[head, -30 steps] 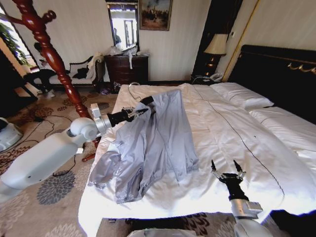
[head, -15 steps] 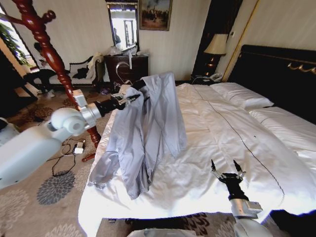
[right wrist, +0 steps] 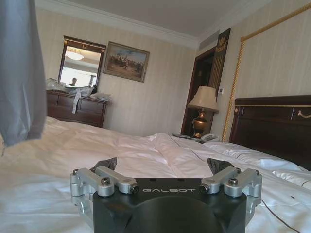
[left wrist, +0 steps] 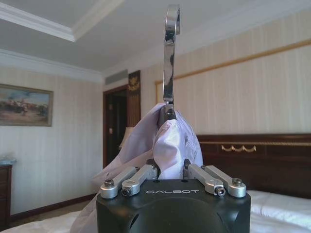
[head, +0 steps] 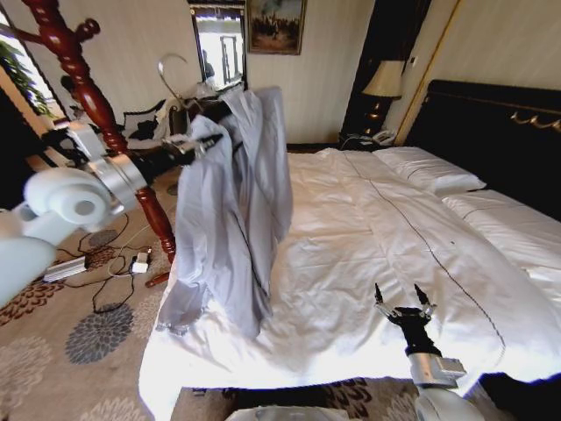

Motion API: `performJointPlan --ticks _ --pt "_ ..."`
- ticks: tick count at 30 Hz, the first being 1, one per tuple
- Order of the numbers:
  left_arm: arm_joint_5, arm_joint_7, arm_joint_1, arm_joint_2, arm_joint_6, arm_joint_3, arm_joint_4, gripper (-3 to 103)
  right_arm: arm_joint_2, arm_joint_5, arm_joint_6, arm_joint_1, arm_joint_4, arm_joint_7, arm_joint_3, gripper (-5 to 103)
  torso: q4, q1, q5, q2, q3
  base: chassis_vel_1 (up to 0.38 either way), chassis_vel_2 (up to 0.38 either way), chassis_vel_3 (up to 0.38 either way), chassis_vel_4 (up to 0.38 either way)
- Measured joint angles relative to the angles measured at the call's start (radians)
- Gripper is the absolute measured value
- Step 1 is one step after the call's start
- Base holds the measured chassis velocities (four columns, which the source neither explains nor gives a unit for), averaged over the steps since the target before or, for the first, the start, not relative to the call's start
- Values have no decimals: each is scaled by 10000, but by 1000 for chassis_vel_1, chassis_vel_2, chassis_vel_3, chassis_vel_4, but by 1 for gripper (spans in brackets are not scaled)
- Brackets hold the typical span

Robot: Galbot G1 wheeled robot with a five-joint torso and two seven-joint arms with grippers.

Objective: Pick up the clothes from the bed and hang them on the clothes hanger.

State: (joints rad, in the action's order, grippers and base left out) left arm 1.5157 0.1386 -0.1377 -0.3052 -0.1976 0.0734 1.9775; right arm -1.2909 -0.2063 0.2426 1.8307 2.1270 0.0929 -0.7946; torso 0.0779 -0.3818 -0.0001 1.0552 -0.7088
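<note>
A hotel bedroom seen from the robot's head, with a wide white bed (head: 421, 254) ahead. The left claw (head: 203, 145) is raised high at the left side of the bed, closed on the collar of a pale silver-grey jacket (head: 232, 202), just below the hook. The jacket is already on its hanger (head: 180, 74): the silver wire hook stands up above the claw, and in the left wrist view it rises straight from the bunched fabric between the closed fingers.

A second ago the jacket lay flat on the duvet with the claw at its collar. Half a second ago it was partly lifted. Now most of it hangs upright in long folds, and only the hem and a sleeve end touch the bed near its front left corner. The claw has also swung left, toward a dark red turned-wood coat stand (head: 96, 105) beside the bed.

So the pick-up looks nearly complete, with hanging the hook somewhere, probably on the stand, left to do.

The right claw (head: 403, 307) rests low over the near edge of the bed, open and empty.
</note>
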Motion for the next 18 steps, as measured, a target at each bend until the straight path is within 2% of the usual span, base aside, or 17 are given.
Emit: performJointPlan --ticks 13,18 --pt "738 -586 979 -300 -257 -42 -915 16 1 0 -1 -1 1 1 1 100 -1 -1 0 0 0 0 0 0 0" --pt "991 -941 2001 -590 -488 599 -1507 16 1 -1 -1 -1 1 2 1 100 -2 -1 0 0 0 0 0 0 0"
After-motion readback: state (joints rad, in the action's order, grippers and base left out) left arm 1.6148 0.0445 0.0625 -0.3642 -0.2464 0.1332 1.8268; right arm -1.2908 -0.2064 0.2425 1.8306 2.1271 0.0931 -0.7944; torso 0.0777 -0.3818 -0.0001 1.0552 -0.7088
